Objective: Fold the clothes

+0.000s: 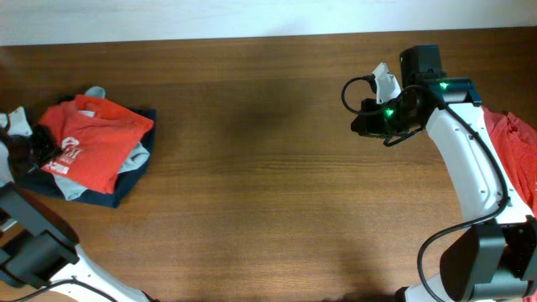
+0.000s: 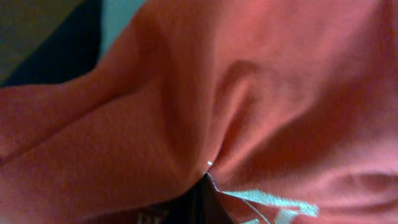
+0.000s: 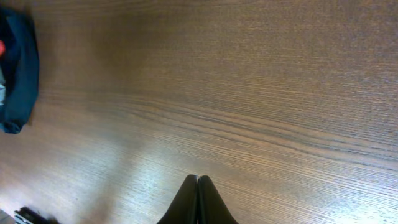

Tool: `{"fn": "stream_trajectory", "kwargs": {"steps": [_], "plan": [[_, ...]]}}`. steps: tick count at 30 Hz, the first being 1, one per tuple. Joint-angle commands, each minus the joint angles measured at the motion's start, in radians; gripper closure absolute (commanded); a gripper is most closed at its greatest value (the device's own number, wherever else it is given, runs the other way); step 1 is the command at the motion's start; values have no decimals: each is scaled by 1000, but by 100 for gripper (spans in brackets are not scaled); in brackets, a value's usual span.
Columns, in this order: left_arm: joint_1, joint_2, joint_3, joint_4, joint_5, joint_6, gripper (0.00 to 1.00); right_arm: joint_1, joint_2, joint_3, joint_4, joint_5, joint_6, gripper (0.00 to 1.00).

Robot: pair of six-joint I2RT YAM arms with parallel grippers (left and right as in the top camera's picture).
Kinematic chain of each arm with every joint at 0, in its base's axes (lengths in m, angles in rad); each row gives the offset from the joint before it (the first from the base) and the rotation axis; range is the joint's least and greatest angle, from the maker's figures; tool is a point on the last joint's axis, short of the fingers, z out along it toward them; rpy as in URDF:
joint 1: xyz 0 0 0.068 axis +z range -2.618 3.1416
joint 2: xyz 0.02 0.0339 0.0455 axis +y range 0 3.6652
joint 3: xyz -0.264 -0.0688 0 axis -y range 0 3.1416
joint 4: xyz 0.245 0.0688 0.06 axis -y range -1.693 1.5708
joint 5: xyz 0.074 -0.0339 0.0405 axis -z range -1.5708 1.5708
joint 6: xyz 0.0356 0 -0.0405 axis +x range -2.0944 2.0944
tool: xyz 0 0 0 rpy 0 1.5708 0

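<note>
Orange-red cloth of the shirt [image 2: 280, 93] fills the left wrist view. Its folds draw to a pucker at the bottom centre, where the dark fingers [image 2: 198, 202] of the left gripper [image 1: 39, 149] are closed. They seem to pinch the fabric beside its white print, though the tips themselves are blurred.

Overhead, that shirt lies at the left of the frame, on top of a grey-blue garment [image 1: 139, 156] and a navy garment [image 1: 117, 198] that stick out at its right and lower edges. The left gripper sits at the shirt's left edge, and the left arm covers the lower left corner of the frame.

At the upper right, the right gripper [image 3: 197, 185] hangs over bare table [image 1: 268, 168], well apart from the shirt, with its fingers pressed together and nothing between them. A second red garment [image 1: 518, 138] lies at the right edge, partly hidden behind the right arm.
</note>
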Motion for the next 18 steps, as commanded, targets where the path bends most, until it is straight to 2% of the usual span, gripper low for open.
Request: {"fn": "stream_trajectory", "kwargs": {"steps": [1,6,9,15,18], "plan": [[21,42,-8,0,-35,-13,99,4,-3,5,0,-14,32,96],[21,15,17,-20,68,-13,100,4,-3,5,-8,-18,31,96],[21,-45,53,-74,99,-12,94,4,-3,5,-8,-17,28,96],[-9,-263,176,-254,145,119,93,4,-29,81,-26,-17,19,96],[-58,-415,220,-303,143,213,87,4,-83,169,-47,-17,-9,96]]}}
